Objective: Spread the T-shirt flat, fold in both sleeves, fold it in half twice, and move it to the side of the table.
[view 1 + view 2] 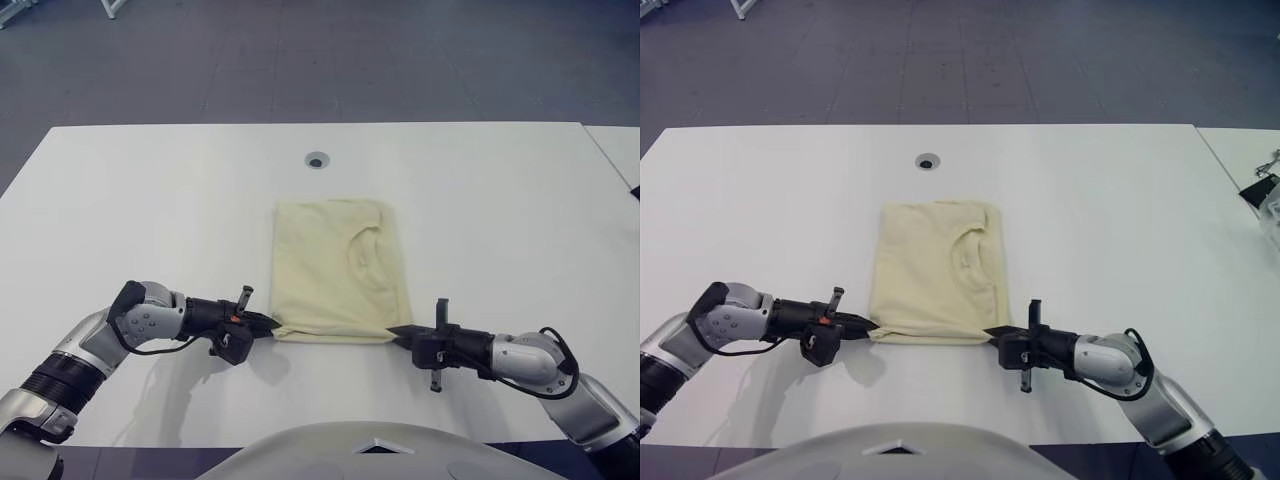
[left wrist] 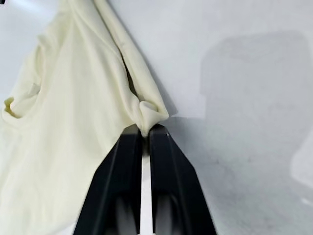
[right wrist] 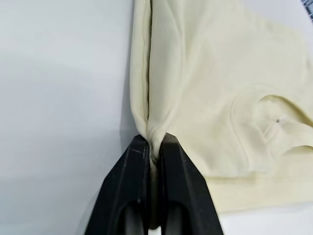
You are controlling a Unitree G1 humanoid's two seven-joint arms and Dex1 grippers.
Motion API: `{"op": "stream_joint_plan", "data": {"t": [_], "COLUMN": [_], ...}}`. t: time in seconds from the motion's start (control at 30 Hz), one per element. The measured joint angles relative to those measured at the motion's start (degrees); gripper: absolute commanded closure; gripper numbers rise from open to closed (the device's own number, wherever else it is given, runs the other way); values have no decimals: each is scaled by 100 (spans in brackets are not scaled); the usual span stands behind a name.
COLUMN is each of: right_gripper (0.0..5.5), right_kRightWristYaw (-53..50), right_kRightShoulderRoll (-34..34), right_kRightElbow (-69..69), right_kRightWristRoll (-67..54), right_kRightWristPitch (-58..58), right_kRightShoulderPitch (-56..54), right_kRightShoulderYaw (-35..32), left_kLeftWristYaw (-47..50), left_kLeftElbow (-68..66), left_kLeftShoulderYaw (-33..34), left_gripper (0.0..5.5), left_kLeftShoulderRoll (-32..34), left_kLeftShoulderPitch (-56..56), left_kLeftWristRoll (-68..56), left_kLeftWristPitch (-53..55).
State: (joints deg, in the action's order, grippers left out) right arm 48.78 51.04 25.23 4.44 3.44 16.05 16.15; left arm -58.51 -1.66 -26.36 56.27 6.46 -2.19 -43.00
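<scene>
We see the pale yellow T-shirt point(image 1: 340, 268), a soft folded rectangle, mid white tabletop point(image 1: 140, 200), our left end effector point(image 1: 272, 325) pinching its near left corner, our right end effector point(image 1: 395, 331) clamped on the near right, round grommet point(image 1: 317, 160) beyond.

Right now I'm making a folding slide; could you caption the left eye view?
Left end effector and right end effector pinch the near corners of the folded T-shirt on the white table.

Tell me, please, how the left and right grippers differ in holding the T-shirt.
The left gripper pinches the T-shirt at its near left corner; the right gripper at its near right corner. The left gripper holds only a curled tip; the right gripper, a folded edge, deeper. Both are shut on cloth.
</scene>
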Motion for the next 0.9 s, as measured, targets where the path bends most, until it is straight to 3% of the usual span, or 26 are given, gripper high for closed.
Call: {"op": "stream_joint_plan", "data": {"t": [0.2,0.4,0.63,0.7,0.9], "right_gripper": [545,545,545,545,545], "right_kRightWristYaw": [978,1524,1884,1788,1320], "right_kRightShoulderRoll": [556,1082,1395,1352,637], "right_kRightElbow": [1028,2013,2250,1972,519], "right_kRightWristRoll": [-1680,-3892,-5127,-5098,-4204], "right_kRightWristPitch": [-1706,-3454,-4131,-4159,-4016], "right_kRightShoulderPitch": [72,273,417,-2,-1968], "right_kRightShoulderYaw": [-556,-1353,-2021,-1971,-1229], "left_kLeftWristYaw": [-987,-1758,-2346,-2426,-2790], "left_kLeftElbow": [1087,2168,3087,3029,1467], "left_kLeftShoulderYaw": [217,534,1428,1469,1059], "left_gripper": [547,547,547,547,547], "left_kLeftShoulderRoll": [748,1637,2547,2391,871], "left_kLeftShoulderPitch": [-338,-1425,-2311,-1890,613], "left_kLeftWristRoll": [-1571,-2638,-4031,-4213,-3625], "left_kLeftWristPitch": [855,1546,2705,3194,4262]}}
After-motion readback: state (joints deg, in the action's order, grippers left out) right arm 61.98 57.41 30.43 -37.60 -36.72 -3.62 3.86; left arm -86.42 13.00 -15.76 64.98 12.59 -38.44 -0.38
